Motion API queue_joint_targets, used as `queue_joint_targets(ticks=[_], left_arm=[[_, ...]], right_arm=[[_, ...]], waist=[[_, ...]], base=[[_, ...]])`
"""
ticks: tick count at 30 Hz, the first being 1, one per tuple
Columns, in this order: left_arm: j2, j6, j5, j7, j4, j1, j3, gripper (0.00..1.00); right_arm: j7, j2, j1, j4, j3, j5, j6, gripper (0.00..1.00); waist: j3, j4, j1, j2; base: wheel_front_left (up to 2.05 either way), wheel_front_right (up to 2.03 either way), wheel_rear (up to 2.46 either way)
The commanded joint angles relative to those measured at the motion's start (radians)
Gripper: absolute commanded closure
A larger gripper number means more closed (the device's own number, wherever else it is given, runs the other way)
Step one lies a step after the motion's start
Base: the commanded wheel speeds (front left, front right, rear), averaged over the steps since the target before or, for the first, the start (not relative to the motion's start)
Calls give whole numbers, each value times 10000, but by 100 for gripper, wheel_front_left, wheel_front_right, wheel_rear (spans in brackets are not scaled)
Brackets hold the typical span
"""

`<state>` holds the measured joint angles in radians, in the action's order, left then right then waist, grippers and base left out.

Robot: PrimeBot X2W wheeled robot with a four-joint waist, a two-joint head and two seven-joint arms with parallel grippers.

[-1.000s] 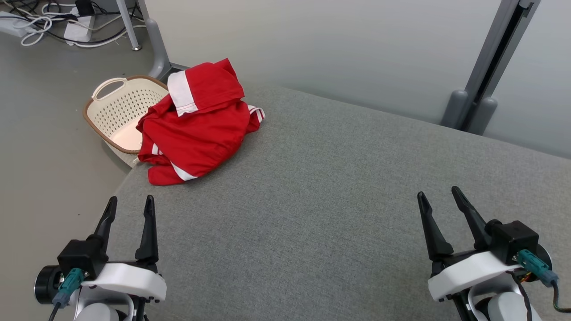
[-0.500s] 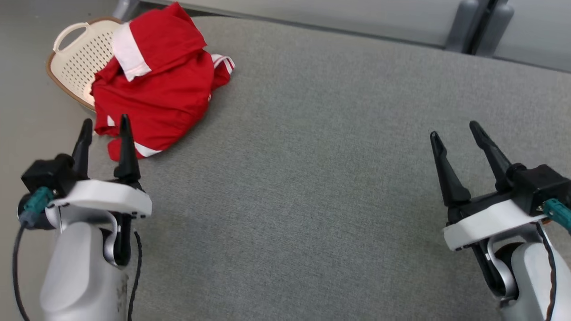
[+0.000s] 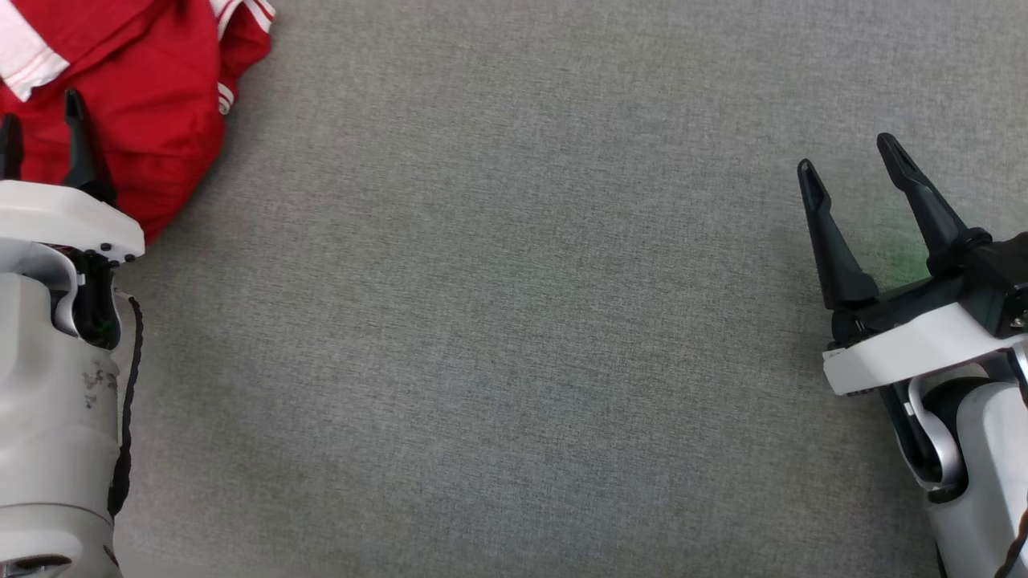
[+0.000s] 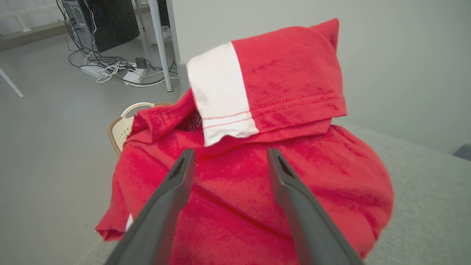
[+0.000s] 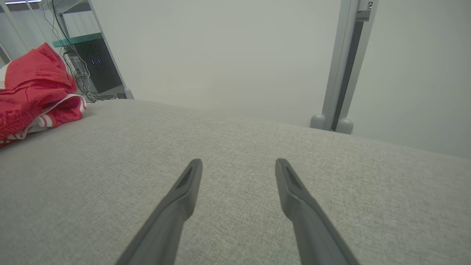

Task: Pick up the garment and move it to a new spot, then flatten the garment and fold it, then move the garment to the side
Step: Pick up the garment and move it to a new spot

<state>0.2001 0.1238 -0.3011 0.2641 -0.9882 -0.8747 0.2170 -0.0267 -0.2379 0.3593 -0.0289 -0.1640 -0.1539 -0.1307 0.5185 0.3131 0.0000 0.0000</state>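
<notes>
Surface: a broad surface [image 3: 514,321] covered in grey woven cloth runs out to the right of the garment.
Left claw [image 3: 40,111]: its two dark fingers are spread wide and hold nothing. The tips sit over the near side of the garment. In the left wrist view they frame the red cloth just below the garment's white band. Whether they touch the cloth I cannot tell.
Right claw [image 3: 845,151]: its fingers are also spread wide and hold nothing. It is over bare grey cloth, well apart from the garment and far to its right.
Garment [image 4: 331,176]: red and bunched into a rounded heap at the left edge of the surface, with its near left corner drooping over that edge. A flap rises from the top of the heap.
White band [image 4: 220,92]: a broad white strip on that raised flap, at the garment's highest part.
Basket [image 4: 127,125]: cream, perforated, brown-rimmed, with a loop handle. It is just behind the garment and mostly hidden by it.
Floor [image 4: 48,147]: plain grey, to the left of the garment.
Cables [image 4: 110,70]: a white and dark tangle on the floor, well beyond the garment.
Wall [image 5: 220,55]: pale, behind the garment.
Post [image 5: 344,62]: a grey upright, far to the right of the garment.
</notes>
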Motion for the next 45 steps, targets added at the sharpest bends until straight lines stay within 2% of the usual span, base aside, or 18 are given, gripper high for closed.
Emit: queue_joint_targets(ticks=[1,6,9,10,11,19,25,32,38,45], left_arm=[[240,50,-148,-6,-584,-471,8,0],[731,74,-428,-28,-1659,-1188,-40,0],[840,69,-559,-31,-1898,-1385,-127,0],[882,70,-577,-28,-1975,-1444,-189,42],[998,72,-649,-23,-2067,-1563,-324,100],[1125,73,-1076,-7,-2071,-1405,-892,100],[1409,74,-1102,2,-900,-821,-905,100],[1213,-54,-543,5,1579,515,-244,100],[622,-209,191,6,4304,1995,205,100],[-266,-396,862,5,7523,4098,71,100]], right_arm=[[-28,-81,159,-69,8,61,0,0],[-18,-161,306,-53,-38,12,0,0],[-21,-134,321,-54,-66,-6,0,0],[-7,-143,326,-51,-63,-15,0,0],[-11,-157,303,-22,-28,-42,0,0],[7,-108,127,28,105,-82,0,0],[116,20,-19,127,122,-104,0,0],[296,201,-278,332,201,-148,0,0],[531,387,-543,529,302,-204,0,0],[842,723,-916,733,471,-299,0,0]], waist=[[410,-281,0,0],[617,-422,0,0],[657,-469,0,0],[670,-478,0,0],[684,-481,0,0],[495,-399,0,0],[86,-272,0,0],[-535,-122,0,0],[-1235,-46,0,0],[-2077,-107,0,0]], base=[[0,0,0],[0,0,0],[0,0,0],[0,0,0],[0,0,0],[0,0,0],[0,0,0],[0,0,0],[0,0,0],[0,0,0]])
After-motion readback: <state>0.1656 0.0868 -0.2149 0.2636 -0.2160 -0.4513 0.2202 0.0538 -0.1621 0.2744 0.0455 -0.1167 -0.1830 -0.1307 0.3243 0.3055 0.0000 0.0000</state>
